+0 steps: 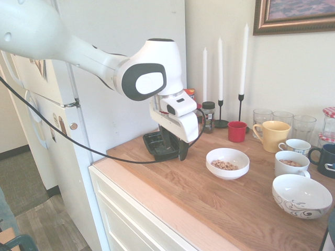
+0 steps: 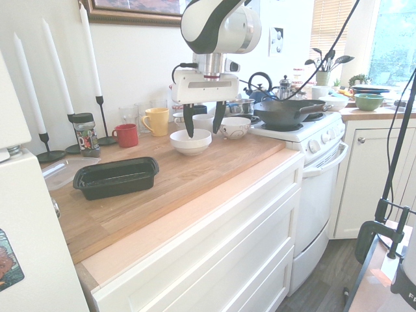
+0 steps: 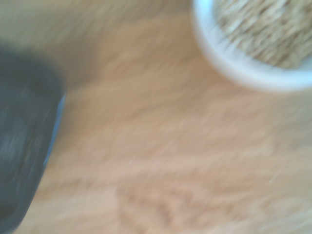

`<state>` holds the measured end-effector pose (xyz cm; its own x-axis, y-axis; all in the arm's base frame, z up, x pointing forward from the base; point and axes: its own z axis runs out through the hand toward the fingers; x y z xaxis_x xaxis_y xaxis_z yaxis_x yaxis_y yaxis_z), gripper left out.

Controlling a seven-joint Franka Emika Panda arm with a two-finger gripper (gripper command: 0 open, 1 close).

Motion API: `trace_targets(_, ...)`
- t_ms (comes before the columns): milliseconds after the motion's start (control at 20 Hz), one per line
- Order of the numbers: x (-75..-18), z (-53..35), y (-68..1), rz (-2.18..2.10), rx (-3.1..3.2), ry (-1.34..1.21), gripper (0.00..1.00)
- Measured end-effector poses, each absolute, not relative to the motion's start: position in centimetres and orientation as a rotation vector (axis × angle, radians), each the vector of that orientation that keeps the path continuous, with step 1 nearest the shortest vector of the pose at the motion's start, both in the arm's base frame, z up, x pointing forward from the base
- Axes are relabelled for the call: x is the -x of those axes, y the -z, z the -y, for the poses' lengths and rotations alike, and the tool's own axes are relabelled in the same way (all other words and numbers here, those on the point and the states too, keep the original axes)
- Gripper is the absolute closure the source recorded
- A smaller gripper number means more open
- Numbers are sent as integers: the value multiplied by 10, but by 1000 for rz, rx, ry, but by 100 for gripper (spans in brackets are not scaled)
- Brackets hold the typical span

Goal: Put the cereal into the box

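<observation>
Countertop (image 2: 195, 182) of pale wood carried the black box (image 2: 117, 177), its long axis running nine to three in the second exterior view. At about two o'clock from it, the spread, empty gripper (image 2: 201, 123) hung beside a white bowl (image 1: 227, 162) holding the cereal (image 1: 225, 165).

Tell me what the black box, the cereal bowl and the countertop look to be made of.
Box: likely thin moulded plastic, black, slightly glossy, with a rolled rim. Bowl holding the cereal: probably glazed ceramic, white with shiny highlights. Countertop: wood, with visible plank seams and grain, satin finish.
</observation>
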<state>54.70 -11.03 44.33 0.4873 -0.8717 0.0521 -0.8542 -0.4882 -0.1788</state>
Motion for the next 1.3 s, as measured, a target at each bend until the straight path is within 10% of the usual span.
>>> trace_targets(1300, -668, 264, -338, -1666, 2209, 137, 0)
